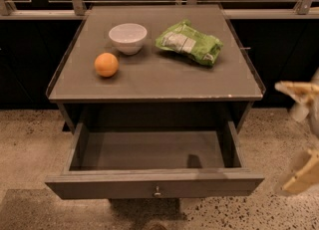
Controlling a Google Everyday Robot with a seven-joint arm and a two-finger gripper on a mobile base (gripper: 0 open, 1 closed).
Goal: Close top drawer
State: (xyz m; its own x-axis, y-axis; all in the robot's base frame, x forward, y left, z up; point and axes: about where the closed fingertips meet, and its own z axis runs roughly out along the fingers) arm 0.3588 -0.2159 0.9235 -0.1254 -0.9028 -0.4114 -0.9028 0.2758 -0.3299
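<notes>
The drawer [154, 184] is pulled out below the worktop's [154, 82] front edge, its long axis running left to right and its knob [157, 191] facing the camera. The blurred gripper [291, 137] hangs off the front right corner, apart from the drawer, jaws spread. An orange [106, 64] sits by the left edge, with a bowl [128, 37] behind it. A green bag [189, 43] lies back right, its label unreadable.

One each: bowl [128, 37], orange [106, 64], bag [189, 43], drawer [124, 187], right-edge tool [299, 134]
</notes>
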